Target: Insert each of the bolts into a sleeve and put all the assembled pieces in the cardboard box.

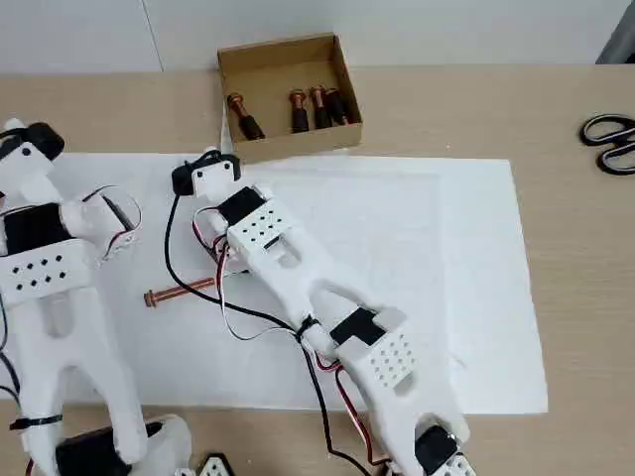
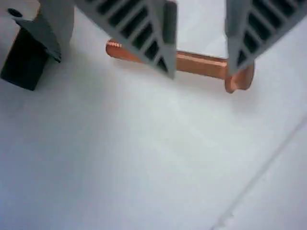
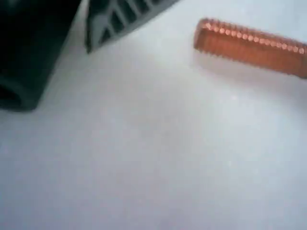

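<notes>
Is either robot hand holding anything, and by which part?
Left tool open, holding nothing; the bolt lies loose. Whether the sleeve is gripped: cannot tell.

Table (image 1: 580, 297): light wood, bare at far side & right.
Sheet (image 1: 437, 278): white, flat on table, covers the middle.
Box (image 1: 298, 142): cardboard, open top, at sheet's far edge.
Scissors (image 1: 610, 144): black handles, on bare wood, right of sheet.

Bright, even, diffuse light, soft faint shadow just beside the bolt (image 2: 196, 63), white sheet (image 1: 446, 278) evenly lit
</notes>
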